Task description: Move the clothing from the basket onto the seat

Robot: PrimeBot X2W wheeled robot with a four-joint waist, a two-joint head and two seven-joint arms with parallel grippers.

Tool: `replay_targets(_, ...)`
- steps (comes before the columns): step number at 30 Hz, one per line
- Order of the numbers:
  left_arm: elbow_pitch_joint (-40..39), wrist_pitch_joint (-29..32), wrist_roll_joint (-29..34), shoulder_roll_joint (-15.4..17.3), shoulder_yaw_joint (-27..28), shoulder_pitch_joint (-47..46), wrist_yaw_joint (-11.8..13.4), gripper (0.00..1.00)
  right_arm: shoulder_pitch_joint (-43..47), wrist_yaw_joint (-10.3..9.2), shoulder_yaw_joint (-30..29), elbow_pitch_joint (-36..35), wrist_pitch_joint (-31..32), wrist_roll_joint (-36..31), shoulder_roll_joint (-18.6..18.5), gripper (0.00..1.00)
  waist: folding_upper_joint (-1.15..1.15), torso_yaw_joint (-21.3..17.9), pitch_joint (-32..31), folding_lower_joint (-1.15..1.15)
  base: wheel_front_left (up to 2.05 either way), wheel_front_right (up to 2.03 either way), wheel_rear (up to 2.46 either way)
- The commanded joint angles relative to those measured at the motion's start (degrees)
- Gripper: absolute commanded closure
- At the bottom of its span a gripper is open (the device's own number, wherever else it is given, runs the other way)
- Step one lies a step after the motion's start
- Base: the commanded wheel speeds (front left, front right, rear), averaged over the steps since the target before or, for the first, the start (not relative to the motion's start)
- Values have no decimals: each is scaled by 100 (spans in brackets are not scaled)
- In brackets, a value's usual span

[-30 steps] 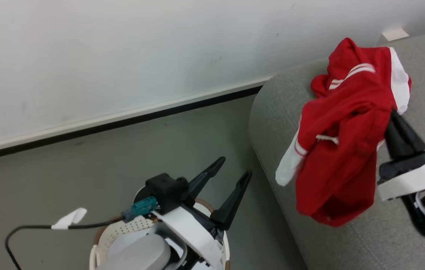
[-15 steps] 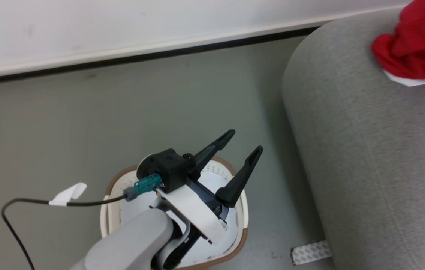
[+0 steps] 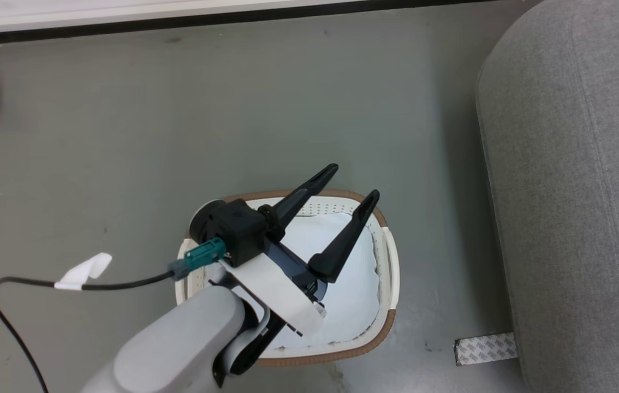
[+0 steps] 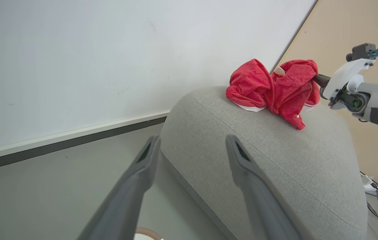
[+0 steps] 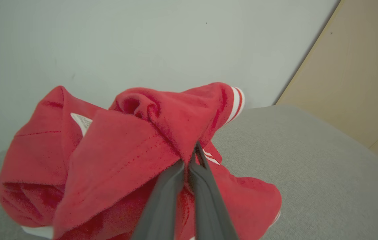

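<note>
Our right gripper (image 5: 189, 165) pinches a fold of the clothing (image 5: 119, 150), which lies bunched on the seat (image 5: 309, 160), so we judge the release comes next. Our left gripper (image 3: 355, 179) hovers spread above the basket (image 3: 393, 262), where a white liner (image 3: 353, 295) shows, ready for another reach.

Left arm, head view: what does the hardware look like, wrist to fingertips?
Pale grey rounded forearm, white flat wrist plate, black boxy housing. The left hand has two long, tapering black fingers. A teal connector feeds a black cable tagged with white tape.
</note>
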Motion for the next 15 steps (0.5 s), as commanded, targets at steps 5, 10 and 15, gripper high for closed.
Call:
replay_targets(5, 63, -31, 76, 19, 87, 71, -7, 0, 260, -13, -306, 153, -250, -373, 519, 0, 0, -111, -131, -1, 0, 0, 0)
replay_targets(10, 99, -38, 69, 33, 196, 197, 37, 0, 571, -13, 31, 35, -375, -294, 879, 0, 0, -278, -368, -1, 0, 0, 0)
replay_targets(15, 103, -37, 164, 60, 519, 513, 198, 0, 1320, -13, 727, -871, -381, 125, 1248, 0, 0, -417, -720, -1, 0, 0, 0)
